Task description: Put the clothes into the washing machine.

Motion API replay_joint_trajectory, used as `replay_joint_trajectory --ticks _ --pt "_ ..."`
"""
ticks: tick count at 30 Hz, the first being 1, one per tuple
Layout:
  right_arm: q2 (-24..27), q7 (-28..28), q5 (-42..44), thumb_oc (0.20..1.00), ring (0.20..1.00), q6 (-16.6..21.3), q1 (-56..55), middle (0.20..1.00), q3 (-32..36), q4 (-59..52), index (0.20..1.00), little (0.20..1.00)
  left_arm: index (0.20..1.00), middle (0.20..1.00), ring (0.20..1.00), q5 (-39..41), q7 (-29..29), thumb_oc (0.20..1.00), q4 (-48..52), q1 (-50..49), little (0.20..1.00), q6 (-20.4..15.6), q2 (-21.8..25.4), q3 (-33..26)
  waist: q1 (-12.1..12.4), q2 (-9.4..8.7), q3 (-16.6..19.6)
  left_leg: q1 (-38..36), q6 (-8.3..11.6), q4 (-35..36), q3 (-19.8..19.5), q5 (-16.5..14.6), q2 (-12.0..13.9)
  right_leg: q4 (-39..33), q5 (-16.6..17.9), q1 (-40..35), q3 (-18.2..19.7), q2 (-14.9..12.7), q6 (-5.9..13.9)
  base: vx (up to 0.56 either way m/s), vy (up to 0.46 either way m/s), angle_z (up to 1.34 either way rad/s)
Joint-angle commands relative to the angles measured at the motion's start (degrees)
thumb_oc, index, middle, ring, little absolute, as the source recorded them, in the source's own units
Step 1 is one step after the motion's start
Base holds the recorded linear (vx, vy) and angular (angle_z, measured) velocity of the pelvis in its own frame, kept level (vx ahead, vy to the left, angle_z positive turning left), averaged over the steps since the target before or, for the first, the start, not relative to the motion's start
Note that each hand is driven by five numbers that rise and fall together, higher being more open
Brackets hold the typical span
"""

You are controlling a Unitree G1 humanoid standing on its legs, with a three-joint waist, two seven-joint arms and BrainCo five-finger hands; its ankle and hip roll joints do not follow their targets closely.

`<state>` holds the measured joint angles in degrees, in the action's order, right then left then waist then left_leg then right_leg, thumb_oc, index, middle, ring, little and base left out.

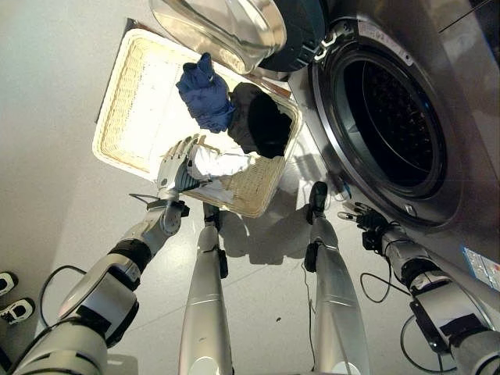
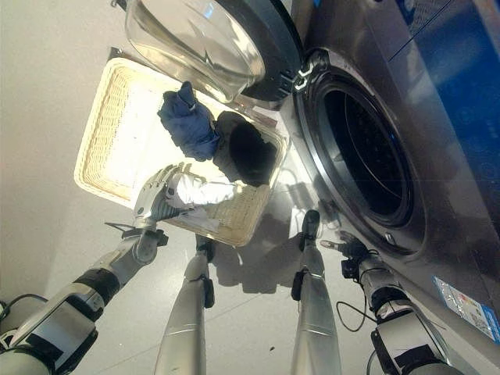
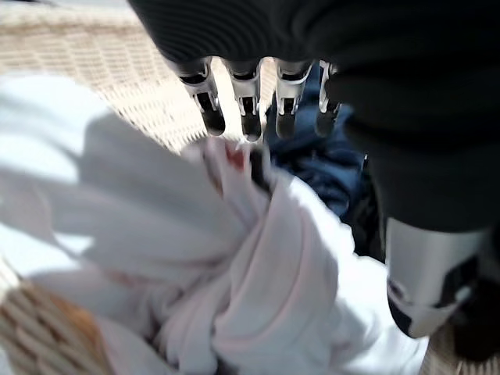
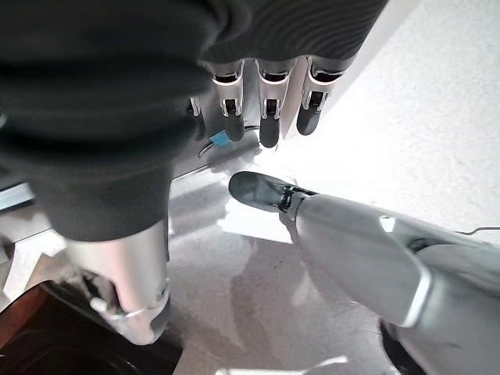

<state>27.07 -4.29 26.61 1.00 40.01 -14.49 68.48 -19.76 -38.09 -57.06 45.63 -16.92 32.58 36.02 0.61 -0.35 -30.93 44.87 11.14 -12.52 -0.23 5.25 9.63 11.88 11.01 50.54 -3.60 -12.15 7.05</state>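
- Reaching left hand (image 1: 176, 166) into wicker basket (image 1: 129, 94), fingers relaxed and spread, lying over white garment (image 1: 223, 164) at near rim.
- Lying beyond it: blue garment (image 1: 205, 94), black garment (image 1: 262, 121).
- Hanging right hand (image 1: 367, 219), fingers loosely open, holding nothing, below washing machine (image 1: 391, 117) opening.

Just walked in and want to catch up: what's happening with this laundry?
The left robot hand reaches into the pale wicker basket, its fingers over a white cloth at the near edge. A dark blue garment and a black garment lie in the basket. The front-loading washing machine stands open; the right robot hand hangs idle below it.
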Motion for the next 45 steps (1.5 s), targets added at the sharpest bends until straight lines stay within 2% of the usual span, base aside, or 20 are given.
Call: replay_joint_trajectory --ticks 1,7,10,19,25,27,30,32,34,35,37,45 --pt "3.4 0.2 2.2 1.0 1.0 4.0 -2.5 1.0 -2.1 -3.3 1.0 1.0 1.0 1.0 1.0 -0.8 1.3 1.0 -0.1 -0.1 1.0 -0.1 2.2 -1.6 0.1 -0.59 1.1 3.4 -4.74 -6.3 -3.1 -2.5 -4.3 7.1 -2.3 2.0 -0.3 0.8 2.87 0.0 0.0 0.0" --pt "3.8 1.4 2.2 1.0 1.0 12.5 -2.1 1.0 -3.5 -9.4 1.0 1.0 1.0 1.0 1.0 0.7 4.4 1.0 -2.0 -1.0 1.0 0.0 1.3 -0.6 -0.5 0.02 1.1 4.6 -4.54 -5.5 -3.4 -1.9 -4.6 7.3 -1.9 4.2 -0.2 0.7 3.06 0.0 0.001 0.01" --pt "3.9 1.8 2.4 1.0 1.0 14.5 -1.8 1.0 -3.9 -11.7 1.0 1.0 1.0 1.0 1.0 1.2 5.7 1.0 -2.1 -1.3 1.0 0.2 1.0 -0.3 -0.6 0.12 1.1 4.8 -4.44 -5.1 -3.5 -1.8 -4.7 7.4 -1.7 4.7 -0.2 0.7 3.14 0.0 0.0 0.0" --pt "4.1 3.9 2.7 1.0 1.0 15.3 -0.2 1.0 -5.6 -17.4 1.0 1.0 1.0 1.0 1.0 1.6 11.9 1.0 -2.1 -1.3 1.0 2.4 -0.4 0.9 -0.8 0.17 1.1 5.5 -4.26 -4.3 -3.6 -1.3 -4.7 7.7 -1.4 5.9 -0.4 0.7 3.28 0.0 0.0 0.0" --pt "4.1 4.4 3.2 1.0 1.0 15.0 -0.1 1.0 -6.3 -18.4 1.0 1.0 1.0 1.0 1.0 2.0 13.6 1.0 -2.6 -0.9 1.0 3.5 -0.6 2.3 -0.9 0.01 1.1 5.9 -4.28 -4.2 -3.8 -1.2 -4.9 7.9 -1.3 6.5 -0.4 0.9 3.35 0.0 0.0 0.0" --pt "3.9 4.6 3.3 1.0 1.0 15.4 0.1 1.0 -6.6 -18.0 1.0 1.0 1.0 1.0 1.0 1.3 16.1 1.0 -3.5 -0.1 1.0 5.5 -0.7 2.9 -1.0 -0.14 1.1 6.2 -4.35 -4.3 -3.9 -1.1 -4.9 8.0 -1.2 6.8 -0.5 0.9 3.36 0.0 0.0 0.0" --pt "3.8 4.6 3.8 1.0 1.0 15.5 0.9 1.0 -7.1 -17.7 1.0 1.0 1.0 1.0 1.0 0.4 16.2 1.0 -4.7 0.5 1.0 8.2 -0.9 4.1 -1.1 -0.35 1.1 6.6 -4.34 -4.4 -4.0 -1.0 -4.9 8.0 -1.1 7.0 -0.6 1.0 3.37 0.0 0.0 0.0" --pt "3.5 4.5 4.5 1.0 1.0 16.1 1.7 1.0 -7.9 -17.0 1.0 1.0 1.0 1.0 1.0 -1.5 15.8 1.0 -6.8 1.8 1.0 12.9 -1.1 5.2 -1.2 -0.66 1.1 6.9 -4.37 -4.5 -4.1 -0.9 -4.9 8.0 -1.0 7.2 -0.6 1.1 3.44 0.0 0.0 0.0" --pt "3.2 4.5 5.0 1.0 1.0 16.4 2.3 1.0 -8.5 -16.7 1.0 1.0 1.0 1.0 1.0 -2.7 16.5 1.0 -8.4 2.5 1.0 14.9 -1.4 5.6 -1.3 -0.92 1.1 7.1 -4.44 -4.4 -4.1 -0.9 -4.9 7.9 -1.0 7.4 -0.6 1.2 3.39 0.0 0.0 0.0" --pt "3.1 4.6 5.2 1.0 1.0 16.5 2.6 1.0 -8.8 -16.8 1.0 1.0 0.517 0.517 0.517 -3.1 17.2 0.517 -8.9 2.8 0.517 15.8 -1.7 6.1 -1.3 -1.05 1.1 7.2 -4.47 -4.5 -4.1 -0.8 -4.9 7.9 -0.9 7.4 -0.7 1.3 3.39 0.0 0.0 0.0" --pt "2.9 4.7 5.4 1.0 1.0 16.6 2.9 1.0 -9.1 -16.8 1.0 1.0 0.2 0.2 0.2 -3.6 18.3 0.2 -9.4 3.1 0.2 16.5 -1.9 6.5 -1.4 -1.15 1.1 7.3 -4.53 -4.6 -4.1 -0.8 -5.0 7.8 -0.8 7.4 -0.8 1.3 3.41 0.0 0.0 0.0" --pt "2.4 5.5 6.1 1.0 1.0 17.0 3.7 1.0 -10.2 -17.9 1.0 1.0 0.2 0.2 0.2 -3.0 19.3 0.2 -10.4 4.6 0.2 18.3 -2.7 8.0 -1.7 -1.62 1.1 7.9 -4.61 -4.6 -4.3 -0.6 -5.1 7.6 -0.4 7.9 -0.9 1.5 3.52 0.0 0.0 0.0"
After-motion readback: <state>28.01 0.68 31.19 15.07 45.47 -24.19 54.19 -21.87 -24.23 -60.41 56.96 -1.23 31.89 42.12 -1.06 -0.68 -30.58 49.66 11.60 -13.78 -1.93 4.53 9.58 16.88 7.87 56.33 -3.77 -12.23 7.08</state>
